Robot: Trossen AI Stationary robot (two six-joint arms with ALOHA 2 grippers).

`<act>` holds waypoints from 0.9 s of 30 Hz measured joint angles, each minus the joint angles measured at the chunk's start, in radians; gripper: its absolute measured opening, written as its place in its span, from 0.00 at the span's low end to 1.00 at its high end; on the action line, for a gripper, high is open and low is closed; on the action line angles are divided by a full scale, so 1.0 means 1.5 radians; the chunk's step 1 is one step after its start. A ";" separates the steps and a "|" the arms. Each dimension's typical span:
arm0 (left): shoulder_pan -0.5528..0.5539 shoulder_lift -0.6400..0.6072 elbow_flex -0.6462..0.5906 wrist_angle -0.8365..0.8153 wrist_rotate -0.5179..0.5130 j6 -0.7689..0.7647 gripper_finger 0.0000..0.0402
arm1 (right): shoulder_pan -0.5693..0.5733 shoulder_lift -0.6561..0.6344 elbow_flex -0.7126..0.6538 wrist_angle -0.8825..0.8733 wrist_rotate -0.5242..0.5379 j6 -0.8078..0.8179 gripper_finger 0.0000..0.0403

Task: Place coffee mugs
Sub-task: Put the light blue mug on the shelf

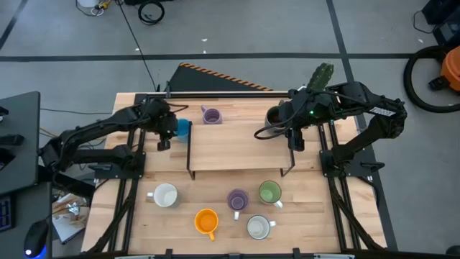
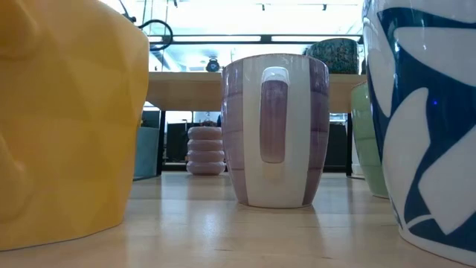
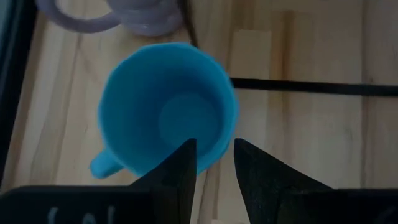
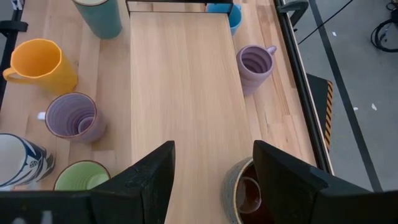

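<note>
Left gripper part open over the blue mug's rim, right gripper hanging released above the brown mug, wooden shelf beneath

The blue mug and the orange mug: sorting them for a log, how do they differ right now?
The blue mug stands at the table's far side with the left gripper part open over its rim; the orange mug stands untouched near the front edge. The blue mug sits beside a lavender mug, the orange among four others. Both are upright.

blue mug — plain; white mug (navy leaf pattern).
</note>
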 joint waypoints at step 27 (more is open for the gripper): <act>-0.018 0.079 0.001 0.007 -0.036 0.052 0.08 | 0.000 0.000 0.000 -0.001 -0.003 0.004 0.55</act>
